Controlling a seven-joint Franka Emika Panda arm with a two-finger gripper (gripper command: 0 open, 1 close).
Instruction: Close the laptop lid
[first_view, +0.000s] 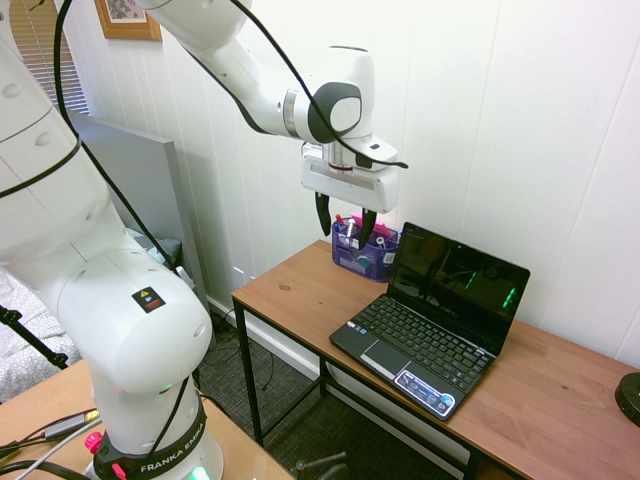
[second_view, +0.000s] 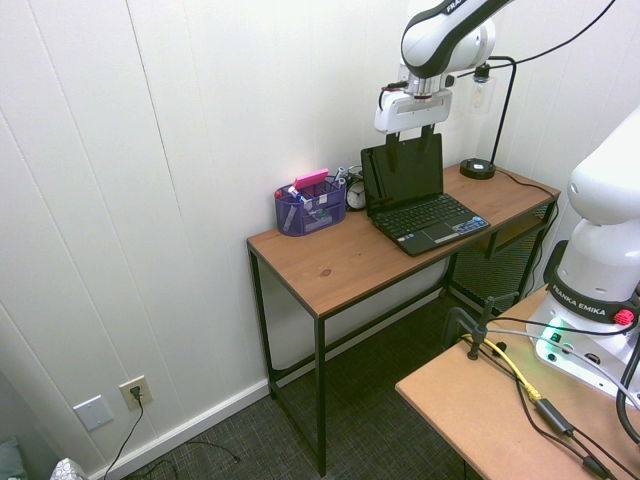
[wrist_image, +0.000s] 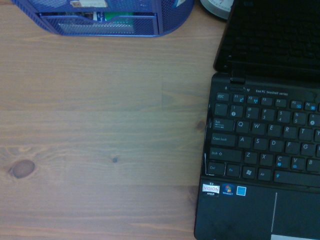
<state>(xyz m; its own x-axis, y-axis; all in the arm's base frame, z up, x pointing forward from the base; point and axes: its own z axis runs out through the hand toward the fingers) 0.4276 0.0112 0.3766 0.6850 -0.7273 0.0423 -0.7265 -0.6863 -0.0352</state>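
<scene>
Wrist view shows us the laptop at the desk's edge of the frame, keyboard bare and lid raised past upright, so nothing is closed yet. From the first exterior view, our gripper hangs pointing down with its 2 fingers spread and empty, above the desk in front of the blue organizer and left of the lid's top corner. We judge it sits high and to that side so it can come behind the screen's upper edge and push it toward the keys.
</scene>
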